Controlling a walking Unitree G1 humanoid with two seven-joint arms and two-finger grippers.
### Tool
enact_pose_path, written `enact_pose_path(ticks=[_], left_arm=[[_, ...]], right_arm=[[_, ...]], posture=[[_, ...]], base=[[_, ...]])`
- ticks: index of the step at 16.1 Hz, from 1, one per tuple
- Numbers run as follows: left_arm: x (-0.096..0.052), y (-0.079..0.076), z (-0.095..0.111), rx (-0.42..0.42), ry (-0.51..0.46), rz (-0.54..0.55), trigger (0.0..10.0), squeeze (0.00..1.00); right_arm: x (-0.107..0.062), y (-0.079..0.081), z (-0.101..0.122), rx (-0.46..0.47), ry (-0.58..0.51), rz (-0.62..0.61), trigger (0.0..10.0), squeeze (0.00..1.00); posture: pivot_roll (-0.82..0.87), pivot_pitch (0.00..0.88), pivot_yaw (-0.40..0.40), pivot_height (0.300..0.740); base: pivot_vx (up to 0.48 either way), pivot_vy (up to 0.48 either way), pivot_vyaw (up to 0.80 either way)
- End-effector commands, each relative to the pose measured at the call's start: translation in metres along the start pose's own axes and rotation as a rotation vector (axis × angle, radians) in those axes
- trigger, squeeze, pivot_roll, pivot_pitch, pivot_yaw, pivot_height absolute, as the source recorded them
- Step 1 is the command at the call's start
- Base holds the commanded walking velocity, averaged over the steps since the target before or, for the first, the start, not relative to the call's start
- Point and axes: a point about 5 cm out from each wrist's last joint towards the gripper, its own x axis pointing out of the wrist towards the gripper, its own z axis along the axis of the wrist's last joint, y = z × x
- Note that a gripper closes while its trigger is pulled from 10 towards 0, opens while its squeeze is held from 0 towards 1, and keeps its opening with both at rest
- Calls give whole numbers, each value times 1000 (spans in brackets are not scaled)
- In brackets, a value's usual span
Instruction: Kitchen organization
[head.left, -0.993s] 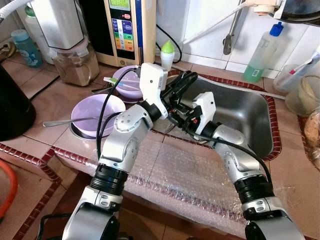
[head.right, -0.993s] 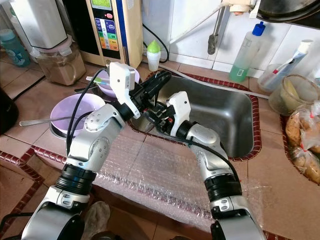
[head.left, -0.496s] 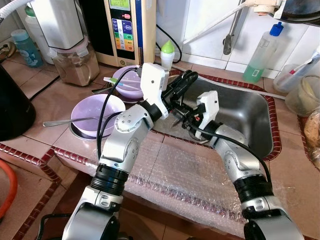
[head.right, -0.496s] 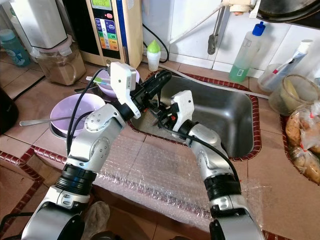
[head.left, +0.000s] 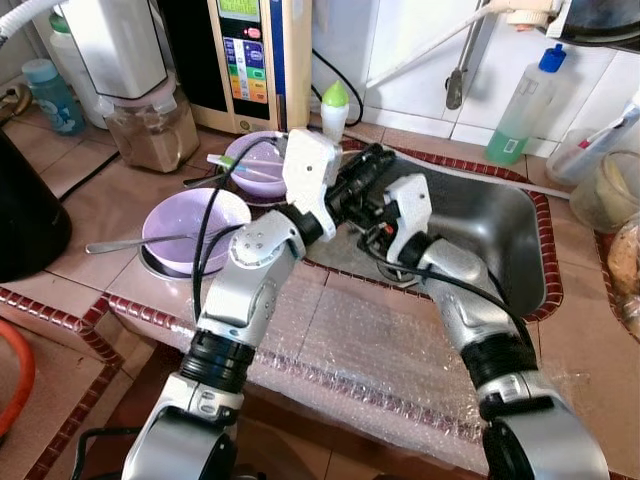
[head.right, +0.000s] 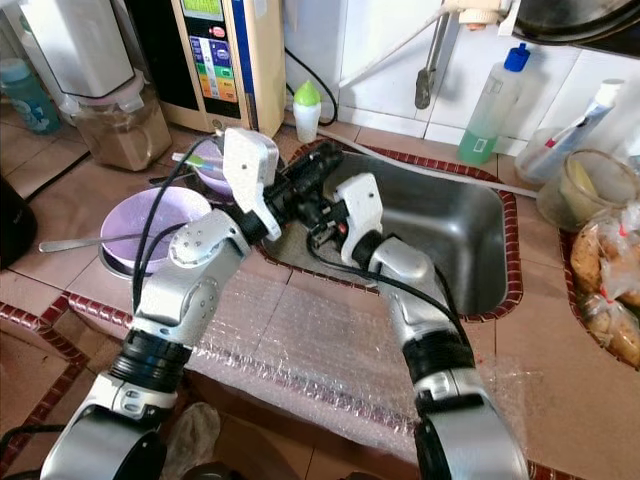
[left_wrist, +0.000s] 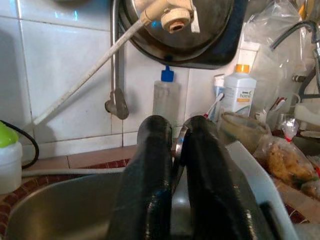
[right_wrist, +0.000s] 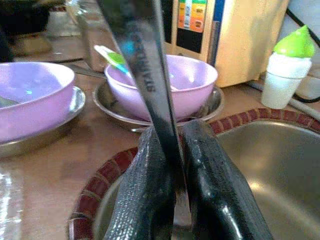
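- Two silver arms meet above the near-left corner of the stainless steel sink, which is set into the brown-tiled tabletop with a red mosaic border.
- The left pincer has its two black fingers clenched on the end of one thin stainless steel utensil; a sliver of metal shows between the fingers in the left wrist view.
- The right pincer is clenched on the same utensil, its flat handle stamped with lettering rising between the two fingers in the right wrist view.
- The utensil is thus held by both pincers over the sink's left rim, off the tabletop.
- Two lilac bowls stand left of the sink, each on a round steel plate: one nearer bowl with a long steel spoon across it, and one farther bowl just beside the sink rim, with a green-handled utensil lying in it.
- One small white bottle with a green cap stands behind the sink's left corner.
- One wood-sided appliance with coloured buttons stands behind the bowls.
- One clear bottle with a blue cap and green liquid stands behind the sink's right end.
- One sheet of bubble wrap lies on the tabletop in front of the sink.
- One grey faucet hangs over the sink from the white tiled wall.
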Motion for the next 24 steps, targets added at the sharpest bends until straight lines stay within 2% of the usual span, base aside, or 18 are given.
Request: enact_pose_path(ticks=[1,3,5,8,10,12,13,14,16,19,21,22,23,24], left_arm=[[-9,-1,-6,8,18,-23,10000,1000],[-15,0,-6,66,32,-15,10000,1000],[-19,-3,-5,77,41,-28,10000,1000],[-28,0,-9,91,54,11,10000,1000],[-41,6,-9,115,64,73,10000,1000],[-52,9,-10,123,79,119,10000,1000],[-60,10,-13,125,94,143,10000,1000],[-63,10,-14,131,102,148,10000,1000],[-73,10,-17,170,130,154,10000,1000],[-79,13,-10,236,99,208,10000,1000],[-84,20,4,335,20,317,10000,1000],[-86,22,8,362,1,350,10000,1000],[-92,27,18,397,-51,436,10000,1000],[-94,28,20,399,-66,469,10000,1000]], right_arm=[[-16,-41,3,74,-13,-269,0,0],[-13,-48,-6,66,37,-338,0,0],[-11,-51,-12,63,83,-383,0,0],[-11,-51,-22,42,159,-430,0,0],[-21,-55,-42,58,274,-504,0,0],[-30,-58,-53,108,329,-551,0,0],[-37,-59,-62,143,373,-578,10000,780],[-40,-59,-65,155,383,-588,10000,992],[-42,-59,-68,167,391,-601,10000,1000],[-41,-57,-69,176,385,-599,10000,1000],[-41,-57,-68,171,361,-599,10000,1000],[-41,-57,-67,175,352,-601,10000,1000],[-42,-58,-66,181,337,-604,10000,1000],[-42,-58,-66,186,332,-604,10000,1000]], posture=[[-38,0,16,740],[-32,0,14,740],[-25,0,12,740],[-8,0,2,740],[8,0,-6,740],[18,0,-12,740],[22,0,-12,740],[26,0,-14,740],[28,0,-13,740],[30,0,-14,740],[32,0,-18,740],[32,0,-18,740],[32,0,-18,740],[42,0,-24,740]], base=[[0,0,0],[0,0,0],[0,0,0],[0,0,0],[0,0,0],[0,0,0],[0,0,0],[0,0,0],[0,0,0],[0,0,0],[0,0,0],[0,0,0],[0,0,0],[0,0,0]])
